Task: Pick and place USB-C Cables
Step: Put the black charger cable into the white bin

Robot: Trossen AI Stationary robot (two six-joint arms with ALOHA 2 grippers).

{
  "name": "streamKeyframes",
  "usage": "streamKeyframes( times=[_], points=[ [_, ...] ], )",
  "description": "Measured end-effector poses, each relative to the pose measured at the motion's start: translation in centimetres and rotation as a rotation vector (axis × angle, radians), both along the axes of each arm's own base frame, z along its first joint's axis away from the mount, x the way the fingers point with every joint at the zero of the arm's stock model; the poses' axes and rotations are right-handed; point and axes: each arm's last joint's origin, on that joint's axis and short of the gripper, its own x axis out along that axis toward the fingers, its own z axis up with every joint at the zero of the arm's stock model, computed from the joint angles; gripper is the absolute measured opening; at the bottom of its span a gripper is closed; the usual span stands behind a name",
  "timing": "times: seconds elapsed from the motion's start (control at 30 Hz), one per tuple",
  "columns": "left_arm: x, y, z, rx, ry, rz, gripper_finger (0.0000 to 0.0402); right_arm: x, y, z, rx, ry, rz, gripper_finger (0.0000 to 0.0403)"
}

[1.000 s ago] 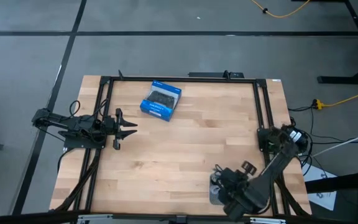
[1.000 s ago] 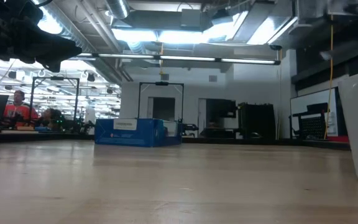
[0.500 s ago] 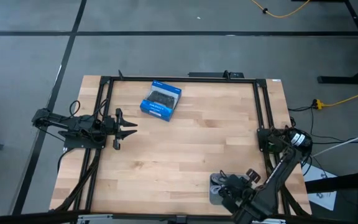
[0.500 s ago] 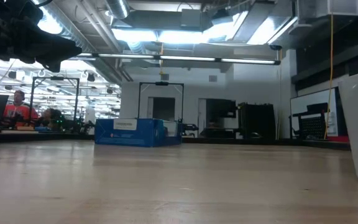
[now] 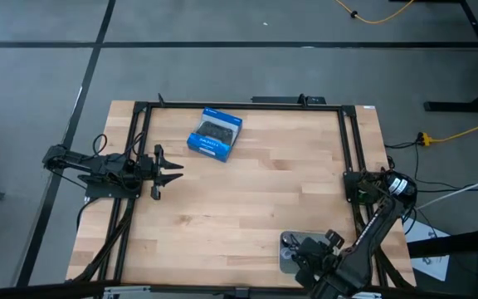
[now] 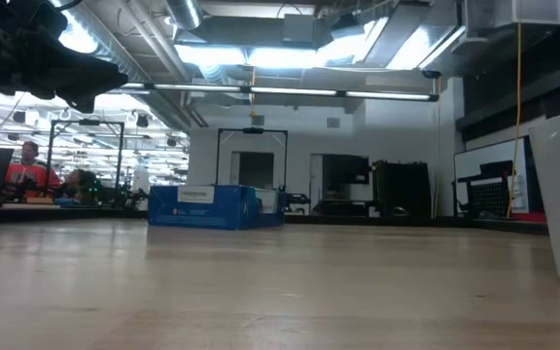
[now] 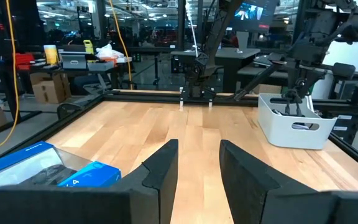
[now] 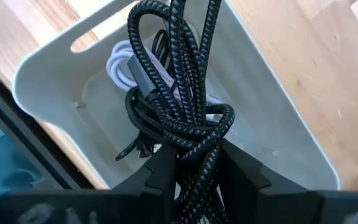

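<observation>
Drawn back toward the table's near edge since a second ago: right gripper (image 8: pixel 194 163), clamped on a braided black USB-C cable (image 8: pixel 179 99), lifted above the pale grey plastic bin (image 8: pixel 291 134) holding remaining cables. Left gripper (image 5: pixel 175 173) parked, fingers apart.

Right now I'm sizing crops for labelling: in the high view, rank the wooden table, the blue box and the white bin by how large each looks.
1. Wooden table, by far the largest.
2. Blue box.
3. White bin, though the right arm covers part of it, so its place below the box is unsure.
</observation>
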Motion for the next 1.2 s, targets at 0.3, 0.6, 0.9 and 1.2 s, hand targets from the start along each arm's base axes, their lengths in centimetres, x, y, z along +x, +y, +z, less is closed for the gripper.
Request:
streamKeyframes(
  times=[0.3,0.6,0.9,1.2],
  points=[
    [0.00,0.00,0.00,0.000,0.000,0.000,0.0110,0.00,0.05,-0.01,0.008,0.007,0.004,0.0176],
    [0.00,0.00,0.00,0.000,0.000,0.000,0.0110,-0.21,-0.26,0.01,-0.024,0.031,0.004,0.0284],
    [0.00,0.00,0.00,0.000,0.000,0.000,0.0110,-0.18,-0.21,-0.04,-0.020,0.031,0.004,0.0284],
    [0.00,0.00,0.01,0.000,-0.001,0.000,0.0110,0.06,-0.36,0.39,-0.083,0.035,0.160,0.0283]
  ],
)
